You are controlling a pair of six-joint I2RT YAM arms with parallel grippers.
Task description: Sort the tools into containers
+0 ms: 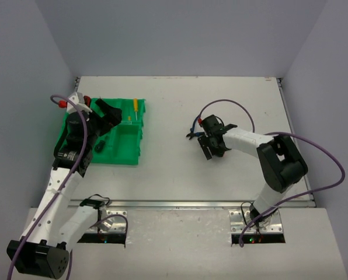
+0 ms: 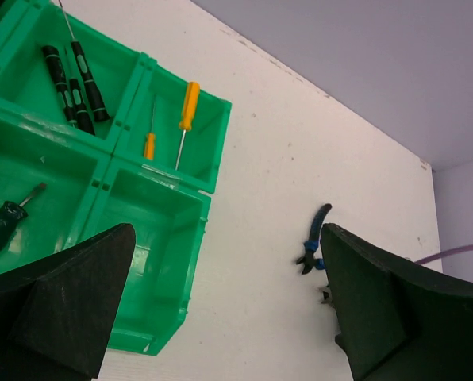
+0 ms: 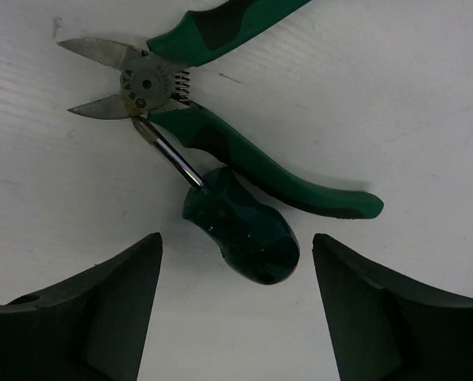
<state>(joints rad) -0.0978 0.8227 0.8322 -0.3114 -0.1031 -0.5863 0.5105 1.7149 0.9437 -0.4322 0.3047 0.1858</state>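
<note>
Top external view: we found the bright green plastic compartment tray point(image 1: 124, 153) at the left of the white tabletop point(image 1: 221, 186), with the left gripper point(image 1: 111, 112) above it. The right gripper point(image 1: 212, 144) was well apart, near the middle of the tabletop, and a blue-handled cutter point(image 1: 191, 132) lay just beside it.

From the left wrist we recorded that gripper with its jaws fully spread and nothing between them. Below it, one compartment held three black-handled screwdrivers point(image 2: 78, 79). The next held a long yellow-handled screwdriver point(image 2: 187, 107) and a short one point(image 2: 149, 145). A dark stubby screwdriver point(image 2: 2, 222) lay in a third, and the near corner compartment point(image 2: 153, 238) held nothing that we could see.

From the right wrist we noted the gripper's jaws wide apart, gripping nothing. Its black fingers point(image 3: 86, 309) stood either side of a stubby dark green screwdriver point(image 3: 240, 226) without touching it. That screwdriver lay flat on the tabletop, its shaft resting against the pivot of green-handled side cutters point(image 3: 252, 159).
</note>
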